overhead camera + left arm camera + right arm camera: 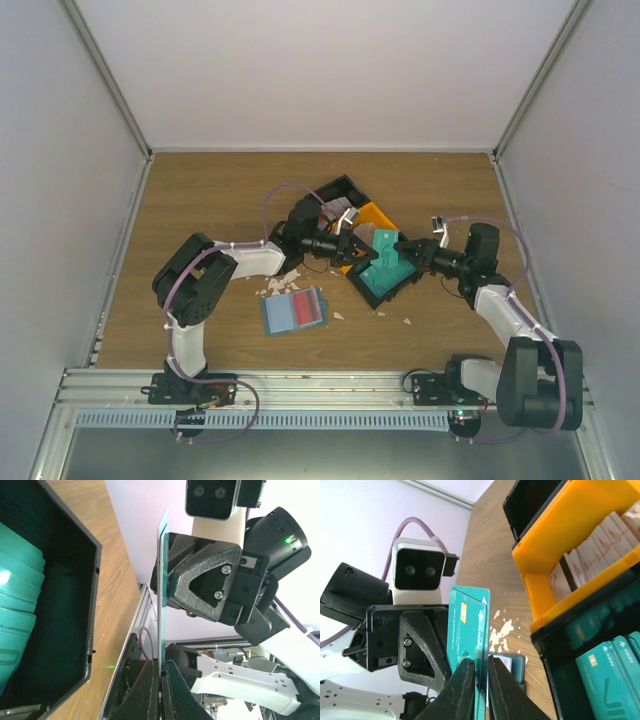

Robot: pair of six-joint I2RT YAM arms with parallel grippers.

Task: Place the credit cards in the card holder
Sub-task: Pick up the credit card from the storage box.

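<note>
A teal-green credit card point(384, 243) stands on edge in the air between both grippers, above the trays. My left gripper point(362, 243) is shut on one end of it. In the left wrist view the card point(163, 580) is edge-on in my jaws point(161, 672). My right gripper point(400, 247) is part open around the other end. In the right wrist view point(481, 667) the card point(465, 625) shows its chip, with a second teal edge close behind it. The blue-teal card holder point(295, 310) lies open on the table with a red card on it, and part of it shows in the right wrist view point(512, 667).
A black tray point(352, 278) with several teal cards point(605, 670) sits under the grippers. An orange tray point(378, 215) holds whitish cards point(590, 560), and another black tray point(335, 190) is behind it. Torn white scraps point(285, 280) lie near the holder.
</note>
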